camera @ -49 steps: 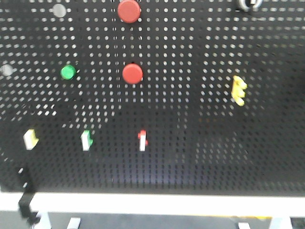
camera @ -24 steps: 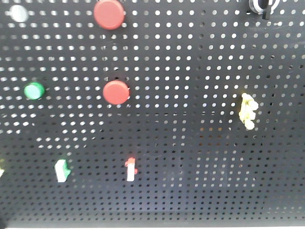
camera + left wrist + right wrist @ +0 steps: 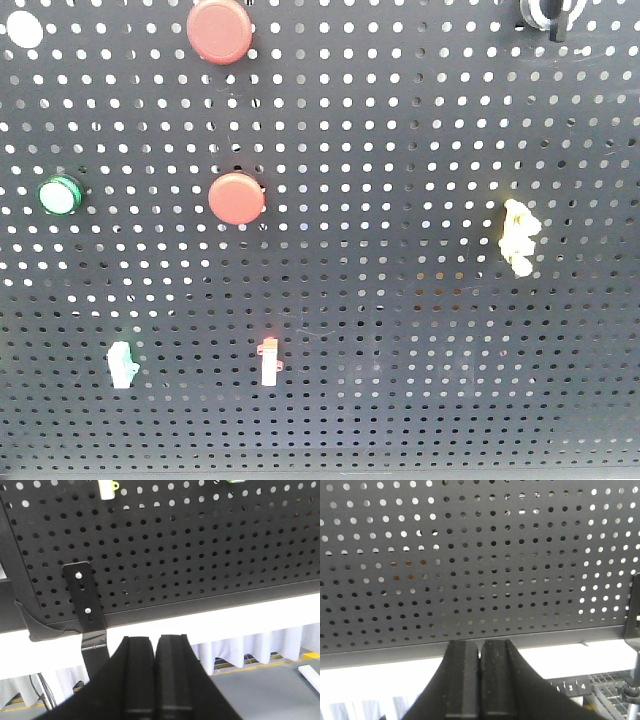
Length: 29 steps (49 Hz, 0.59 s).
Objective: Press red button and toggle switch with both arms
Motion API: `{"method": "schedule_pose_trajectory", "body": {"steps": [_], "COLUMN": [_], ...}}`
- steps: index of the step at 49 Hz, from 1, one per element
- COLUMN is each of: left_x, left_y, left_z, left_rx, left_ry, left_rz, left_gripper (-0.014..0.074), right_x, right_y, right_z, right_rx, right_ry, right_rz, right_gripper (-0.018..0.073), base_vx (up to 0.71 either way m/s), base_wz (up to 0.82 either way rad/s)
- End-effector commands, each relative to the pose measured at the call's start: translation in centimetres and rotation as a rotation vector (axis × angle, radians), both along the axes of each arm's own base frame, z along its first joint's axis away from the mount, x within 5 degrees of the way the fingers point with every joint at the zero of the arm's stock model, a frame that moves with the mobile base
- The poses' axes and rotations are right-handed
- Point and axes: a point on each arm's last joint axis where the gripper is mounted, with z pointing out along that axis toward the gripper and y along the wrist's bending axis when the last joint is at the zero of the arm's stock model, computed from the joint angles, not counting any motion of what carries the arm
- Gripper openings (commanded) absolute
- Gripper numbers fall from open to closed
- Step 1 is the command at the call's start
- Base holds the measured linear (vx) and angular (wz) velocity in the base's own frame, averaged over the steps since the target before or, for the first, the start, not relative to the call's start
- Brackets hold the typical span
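Observation:
In the front view the red button (image 3: 220, 30) sits high on the black pegboard (image 3: 400, 330), left of centre. The toggle switch (image 3: 548, 12), a black knob with a pale ring, is cut off by the top edge at the far right. Neither gripper shows in this view. In the left wrist view my left gripper (image 3: 155, 639) is shut on nothing, just below the board's bottom edge. In the right wrist view my right gripper (image 3: 481, 642) is also shut and empty, its tips close under the board's lower rim.
A smaller red button (image 3: 237, 198), a green button (image 3: 60, 195), a yellow clip (image 3: 518, 236) and two white levers (image 3: 121, 363) (image 3: 269, 360) are mounted on the board. A black bracket (image 3: 85, 597) and a white rail (image 3: 225, 622) lie under the board.
The front view has closed in on the board. The board's white lower rail has left the picture, and the buttons and levers look larger and have spread towards the edges.

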Motion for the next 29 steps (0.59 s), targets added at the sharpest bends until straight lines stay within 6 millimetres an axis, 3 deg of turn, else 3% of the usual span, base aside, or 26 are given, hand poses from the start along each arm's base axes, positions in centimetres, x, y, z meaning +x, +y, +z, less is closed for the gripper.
{"method": "schedule_pose_trajectory", "body": {"steps": [1, 15, 21, 29], "left_x": [0.1, 0.0, -0.7, -1.8], "left_y": [0.1, 0.2, 0.5, 0.5], "left_z": [-0.1, 1.6, 4.8, 10.8], "left_rx": [-0.022, -0.076, -0.209, -0.194], "left_ry": [-0.077, -0.245, -0.412, -0.493], "left_rz": [0.011, 0.026, 0.027, 0.012], "left_gripper": [0.0002, 0.0002, 0.0002, 0.0002], "right_x": [-0.2, -1.4, -2.1, -3.5], "right_y": [0.0, -0.1, 0.0, 0.4], "right_z": [1.2, 4.4, 7.0, 13.7], "right_rx": [0.008, -0.040, -0.026, -0.138], "right_ry": [-0.168, -0.522, -0.572, -0.528], "right_rz": [-0.005, -0.025, -0.014, -0.018], "right_gripper": [-0.0003, -0.0003, -0.0003, -0.0003], "base_vx": [0.00, 0.00, 0.00, 0.00], "base_wz": [0.00, 0.00, 0.00, 0.00]}}
